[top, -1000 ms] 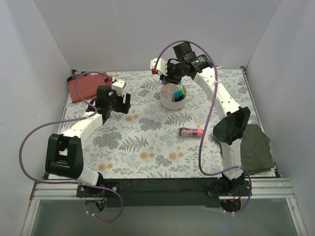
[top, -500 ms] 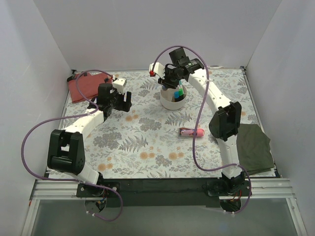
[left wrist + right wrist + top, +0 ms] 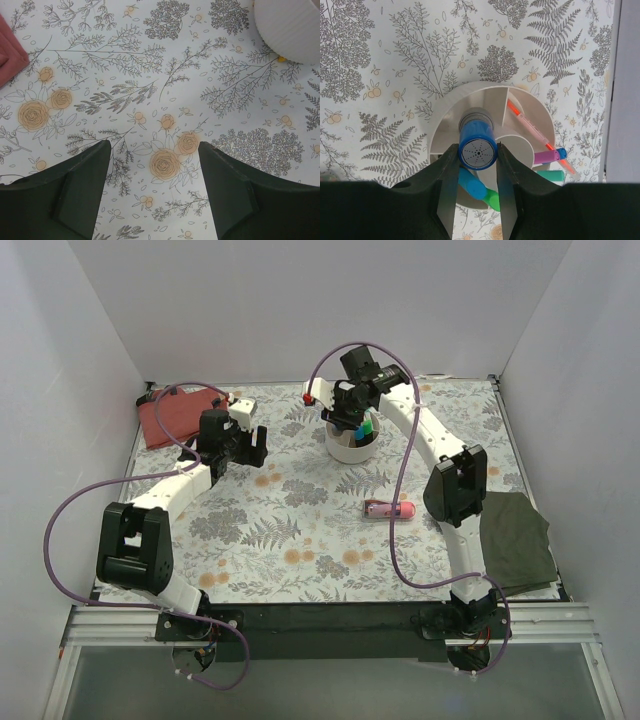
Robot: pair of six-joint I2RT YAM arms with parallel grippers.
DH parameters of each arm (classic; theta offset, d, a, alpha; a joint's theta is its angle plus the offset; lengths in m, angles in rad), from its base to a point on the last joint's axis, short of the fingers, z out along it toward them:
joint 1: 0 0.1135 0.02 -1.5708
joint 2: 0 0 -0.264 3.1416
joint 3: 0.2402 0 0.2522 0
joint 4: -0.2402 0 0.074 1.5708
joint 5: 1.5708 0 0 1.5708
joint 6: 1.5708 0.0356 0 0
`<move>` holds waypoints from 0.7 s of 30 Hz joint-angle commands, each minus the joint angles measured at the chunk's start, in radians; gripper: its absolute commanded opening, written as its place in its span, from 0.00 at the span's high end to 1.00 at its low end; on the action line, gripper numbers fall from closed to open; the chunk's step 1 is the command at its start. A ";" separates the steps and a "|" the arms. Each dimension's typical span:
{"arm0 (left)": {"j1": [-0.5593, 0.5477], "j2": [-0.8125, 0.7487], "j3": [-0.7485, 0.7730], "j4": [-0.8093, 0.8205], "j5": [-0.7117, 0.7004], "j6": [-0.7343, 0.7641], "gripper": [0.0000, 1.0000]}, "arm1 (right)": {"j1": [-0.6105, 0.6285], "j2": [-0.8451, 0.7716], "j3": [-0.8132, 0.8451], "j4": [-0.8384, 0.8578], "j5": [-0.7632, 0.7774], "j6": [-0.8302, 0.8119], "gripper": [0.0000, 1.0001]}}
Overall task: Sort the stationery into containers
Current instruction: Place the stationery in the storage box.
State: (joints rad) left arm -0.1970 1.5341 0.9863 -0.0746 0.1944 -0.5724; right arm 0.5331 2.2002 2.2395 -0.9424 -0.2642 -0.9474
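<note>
The right gripper [image 3: 476, 152] pinched a short blue-grey cylinder [image 3: 477, 142] between its fingers, end-on to the wrist camera. It was over the left part of the low round white divided tub [image 3: 470, 97]. Compartments beside the fingers held thin pens [image 3: 532, 131] and a blue-capped highlighter [image 3: 471, 184]. The left gripper [image 3: 151, 150] hovered spread wide over the floral cloth [image 3: 150, 75], with the flat red fabric pouch [image 3: 7, 50] to its upper left. A pink tube [image 3: 388, 509] lay well apart from both grippers.

Tub [image 3: 348, 452] far centre on table [image 3: 300, 530], pens [image 3: 527, 125] in its right side, cylinder [image 3: 478, 149] just above it. Pouch [image 3: 170, 420] far left. Tube [image 3: 388, 509] near-right of tub, cloth [image 3: 515, 540] at right edge.
</note>
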 commanded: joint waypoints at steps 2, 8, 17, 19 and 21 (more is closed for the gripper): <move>0.005 -0.003 -0.001 0.013 -0.012 0.002 0.29 | 0.008 0.007 -0.011 -0.018 -0.012 -0.016 0.99; 0.001 -0.008 -0.005 0.013 -0.013 0.003 0.29 | 0.013 0.007 -0.038 -0.021 -0.009 -0.019 0.99; -0.012 -0.009 -0.005 0.013 -0.013 0.006 0.29 | 0.016 -0.007 -0.072 -0.021 -0.003 0.013 0.77; -0.015 -0.011 -0.006 0.013 -0.013 0.008 0.29 | 0.016 -0.010 -0.075 -0.021 -0.004 0.015 0.76; -0.016 -0.012 -0.009 0.015 -0.013 0.009 0.29 | 0.016 -0.014 -0.070 -0.021 0.000 0.016 0.64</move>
State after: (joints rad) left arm -0.2035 1.5341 0.9863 -0.0746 0.1905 -0.5720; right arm 0.5446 2.2143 2.1628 -0.9577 -0.2600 -0.9447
